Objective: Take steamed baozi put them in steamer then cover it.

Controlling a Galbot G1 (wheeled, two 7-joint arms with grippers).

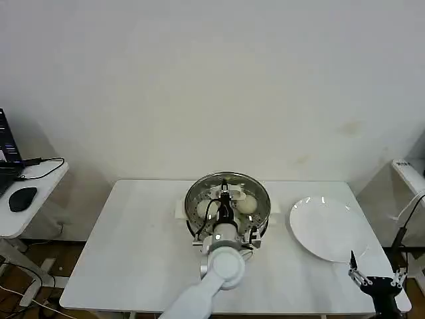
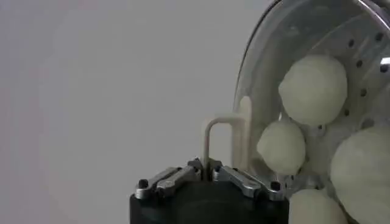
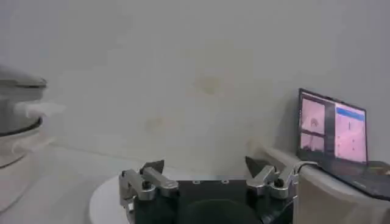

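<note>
Gripping the cover by its pale bar handle, the left claw was closed at the centre of the head view, over the round, shiny steel steamer on the white desk. Through the clear glass, smooth cream-white baozi lay on the perforated tray. The right claw waited spread open and empty at lower right, near the flat white plate.

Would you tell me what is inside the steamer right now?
The left wrist view shows four steamed baozi on the perforated tray of the steamer. The left gripper holds the cover over it, hiding some buns from the head camera.
</note>
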